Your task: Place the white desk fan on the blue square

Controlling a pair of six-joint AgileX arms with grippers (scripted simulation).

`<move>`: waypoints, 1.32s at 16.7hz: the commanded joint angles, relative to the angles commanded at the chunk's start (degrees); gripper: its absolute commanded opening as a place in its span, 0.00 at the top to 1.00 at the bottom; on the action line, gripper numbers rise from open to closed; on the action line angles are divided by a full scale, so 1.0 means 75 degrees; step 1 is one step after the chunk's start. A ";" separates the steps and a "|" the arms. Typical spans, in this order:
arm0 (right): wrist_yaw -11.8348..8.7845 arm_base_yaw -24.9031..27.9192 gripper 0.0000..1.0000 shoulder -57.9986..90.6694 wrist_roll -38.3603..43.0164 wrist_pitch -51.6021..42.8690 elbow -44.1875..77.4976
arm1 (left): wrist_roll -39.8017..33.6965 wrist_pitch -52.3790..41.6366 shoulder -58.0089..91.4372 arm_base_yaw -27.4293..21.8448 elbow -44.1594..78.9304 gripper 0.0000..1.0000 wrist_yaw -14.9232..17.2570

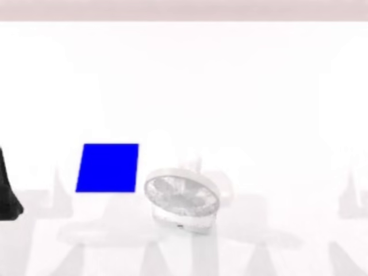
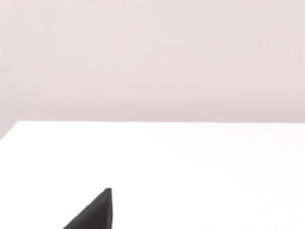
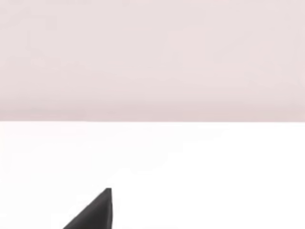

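The white desk fan [image 1: 181, 194] stands on the white table in the top view, its round silvery-grey grille tilted upward on a low white base. The blue square [image 1: 107, 168] lies flat just to the fan's left, a narrow gap between them, with nothing on it. My left arm [image 1: 8, 195] shows as a dark shape at the table's left edge, well left of the square. Only a dark tip of my left gripper [image 2: 95, 212] shows in the left wrist view. The right wrist view likewise shows a dark tip of my right gripper [image 3: 95, 212]. Neither wrist view shows the fan or the square.
The white table [image 1: 230, 103] runs back to a pale pinkish wall [image 1: 184, 8]. Soft grey shadows lie along the table's front. My right arm is out of the top view.
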 joint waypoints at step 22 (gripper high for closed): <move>0.0000 0.0000 0.00 0.0000 0.0000 0.0000 0.0000 | 0.6030 -0.8960 1.1739 -0.4942 1.0897 0.00 0.0006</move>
